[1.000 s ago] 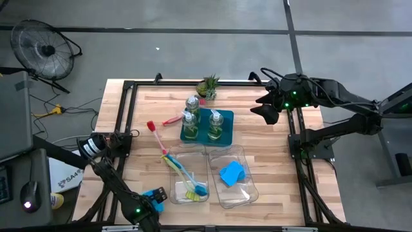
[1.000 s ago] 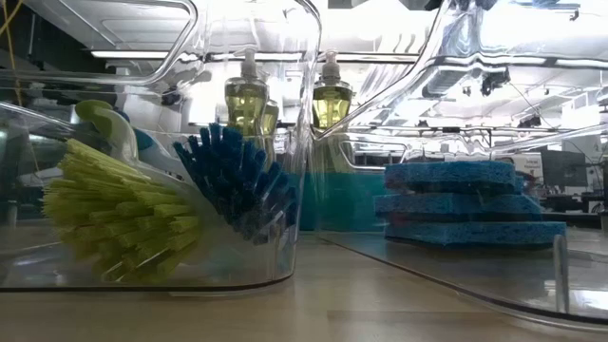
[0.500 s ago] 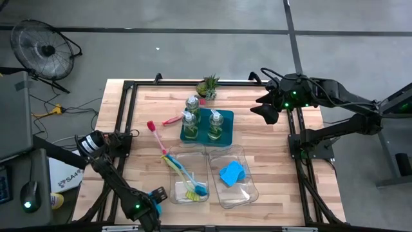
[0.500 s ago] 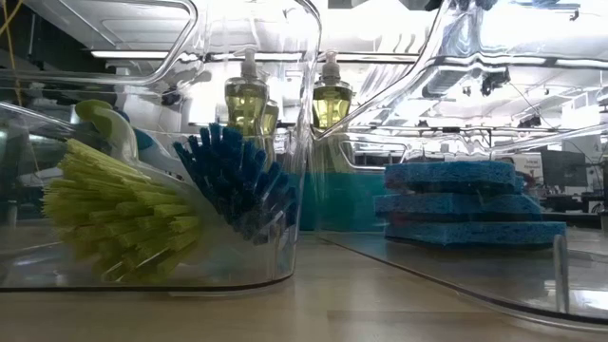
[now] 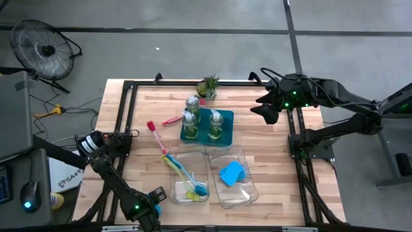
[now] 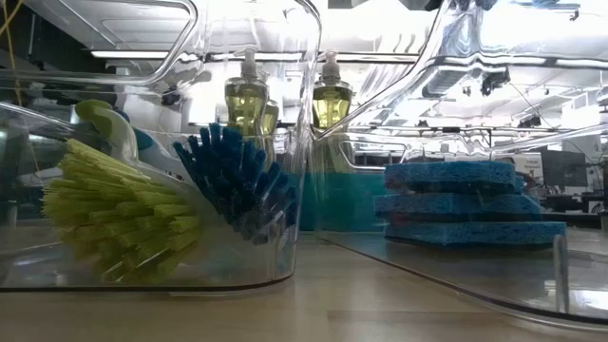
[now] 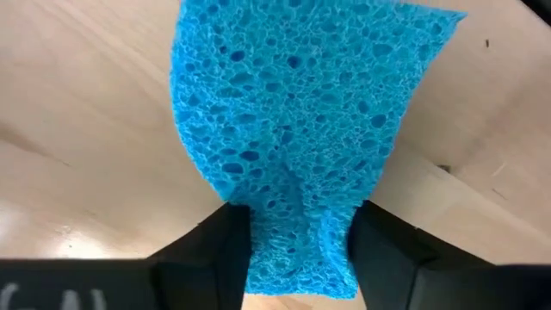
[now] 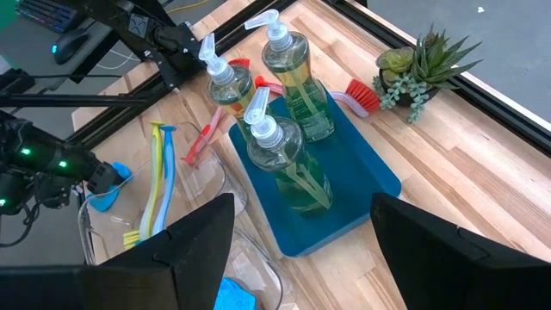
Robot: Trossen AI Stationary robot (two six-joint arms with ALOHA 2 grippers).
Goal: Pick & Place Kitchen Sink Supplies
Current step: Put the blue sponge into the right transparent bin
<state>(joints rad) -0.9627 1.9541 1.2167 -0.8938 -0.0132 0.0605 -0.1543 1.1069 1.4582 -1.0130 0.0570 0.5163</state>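
Observation:
A blue sponge (image 5: pixel 157 193) (image 7: pixel 301 112) lies on the wood near the table's near left corner, with my left gripper (image 5: pixel 152 202) (image 7: pixel 297 250) closing on it from above. My right gripper (image 5: pixel 266 113) (image 8: pixel 301 258) hangs open, high over the far right of the table. Two soap bottles (image 5: pixel 215 124) stand on the teal tray (image 5: pixel 225 134); a third (image 5: pixel 192 103) stands at the tray's far left corner. Two red-pink brushes (image 5: pixel 155 135) lie flat left of the tray. Blue and yellow-green brushes (image 5: pixel 185 179) lie in the left clear bin. More sponges (image 5: pixel 232 173) (image 6: pixel 456 204) are stacked in the right bin. My left gripper pinches one end of the blue sponge (image 7: pixel 263 237) between its two fingers (image 7: pixel 215 250). The fingers point straight down. The sponge is squeezed narrower and creased where the fingers meet it. Its wider part spreads out on the table beyond them.
The two clear bins (image 5: pixel 239 193) stand side by side near the table's front middle. A small potted plant (image 5: pixel 208 86) stands at the far edge behind the tray. Bare wood lies along the table's left and right sides.
My left arm has lowered slightly over the blue sponge, and less of the sponge shows past the gripper in the high view than before.

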